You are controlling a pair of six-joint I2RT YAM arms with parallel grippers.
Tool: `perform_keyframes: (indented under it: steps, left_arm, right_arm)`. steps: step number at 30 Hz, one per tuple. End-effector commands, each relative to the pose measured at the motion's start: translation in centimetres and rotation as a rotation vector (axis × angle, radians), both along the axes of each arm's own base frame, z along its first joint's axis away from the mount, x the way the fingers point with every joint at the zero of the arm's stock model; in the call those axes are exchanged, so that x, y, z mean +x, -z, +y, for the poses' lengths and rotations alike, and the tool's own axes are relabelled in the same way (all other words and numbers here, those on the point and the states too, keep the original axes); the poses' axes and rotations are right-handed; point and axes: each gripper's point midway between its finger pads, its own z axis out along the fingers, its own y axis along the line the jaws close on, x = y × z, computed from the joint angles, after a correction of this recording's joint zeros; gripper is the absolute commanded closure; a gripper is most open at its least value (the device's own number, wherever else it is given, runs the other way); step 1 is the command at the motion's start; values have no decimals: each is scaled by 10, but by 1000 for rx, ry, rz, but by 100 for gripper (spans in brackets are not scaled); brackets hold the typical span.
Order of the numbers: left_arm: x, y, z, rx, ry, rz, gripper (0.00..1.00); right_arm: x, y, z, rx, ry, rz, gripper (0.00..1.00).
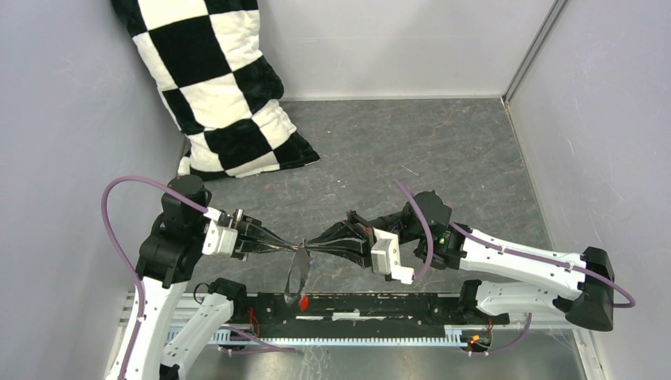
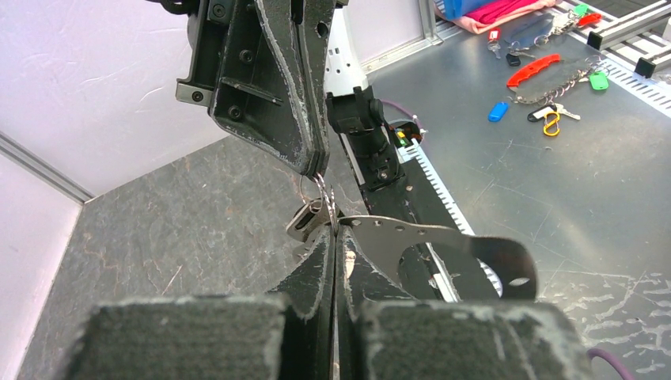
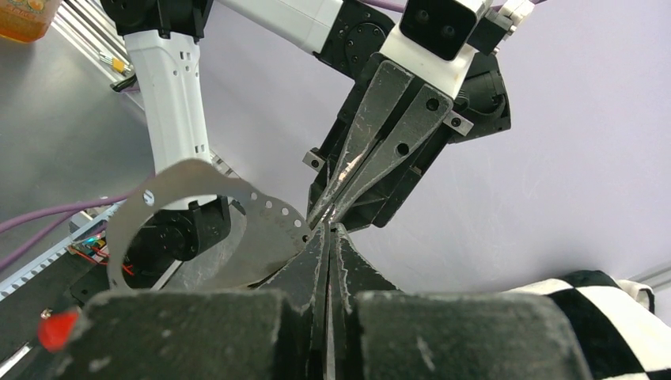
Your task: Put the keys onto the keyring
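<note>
Left gripper point(image 2: 333, 234) and right gripper point(image 3: 327, 232), both clenched, pinch the keyring point(image 3: 183, 175) mid-frame. It is probably light, springy and slippery, so grip the thin edge.

Top view: spot at centre where left gripper point(image 1: 298, 248) meets right gripper point(image 1: 309, 248) too small, cannot tell what each one pinches. Checkered pillow point(image 1: 214, 87) cut by upper edge. Left wrist view: keys and coloured key tags at upper right; pink cloth point(image 2: 498, 9) cut by top edge. Right wrist view: orange object point(image 3: 28, 16) cut by upper left corner; near fingers point(image 3: 190, 332) along bottom blurred.
</note>
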Motion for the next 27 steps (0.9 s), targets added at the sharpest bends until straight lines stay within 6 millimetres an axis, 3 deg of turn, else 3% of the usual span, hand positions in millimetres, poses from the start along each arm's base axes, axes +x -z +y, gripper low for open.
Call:
perform_keyframes:
  steps: [1,27]
  left_arm:
    - [-10,-7,1,-20,54,-3,98]
    - [-8,-7,0,-12,45,15,98]
  right_arm:
    - [-7,-29,-2,72,-18,-41,99]
    - [-10,-32,7,45,-32,-78,99]
